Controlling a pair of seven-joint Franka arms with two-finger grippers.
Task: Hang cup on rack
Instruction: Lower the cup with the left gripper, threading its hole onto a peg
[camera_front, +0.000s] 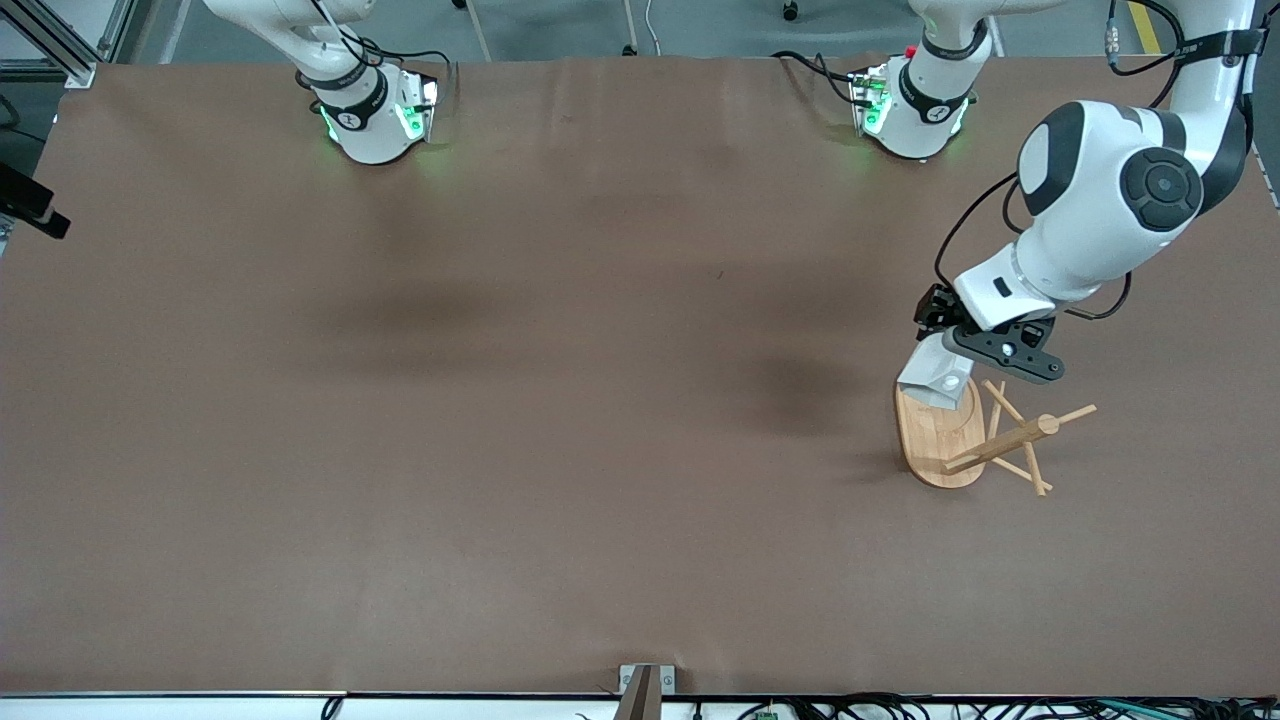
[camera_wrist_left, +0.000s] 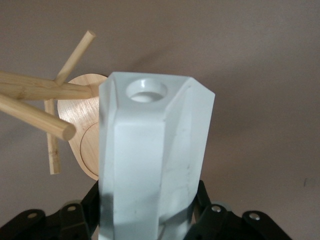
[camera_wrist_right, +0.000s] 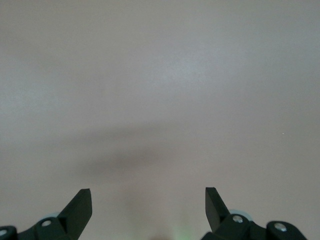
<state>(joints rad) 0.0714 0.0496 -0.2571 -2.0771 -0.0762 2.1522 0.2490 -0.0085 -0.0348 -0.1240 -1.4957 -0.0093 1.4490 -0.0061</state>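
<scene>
— Over the rack's base, toward the left arm's end of the table, I'm holding the cup (camera_front: 935, 378) in the air; the left gripper (camera_front: 955, 345) is clamped on its body, with the handle's round hole (camera_wrist_left: 146, 91) pointing up toward the wrist.

— What are you lining it up with?

— The rack (camera_front: 985, 437). From the left wrist camera its pegs (camera_wrist_left: 37, 117) are showing just beside the cup, apart from it. None is passing through the hole yet.

— How are you planning to do it well?

— I'm thinking slow and straight: bring the hole in line with one peg's tip, slide along the peg's own axis, and release only once the handle is resting on the dowel. A sideways nudge could tip the rack, I'd guess.

— Anything inside the cup?

— I can't tell — its mouth isn't showing.

— And the other arm?

— The right gripper (camera_wrist_right: 148, 205) is waiting over bare table, fingers spread wide, holding nothing.
</scene>
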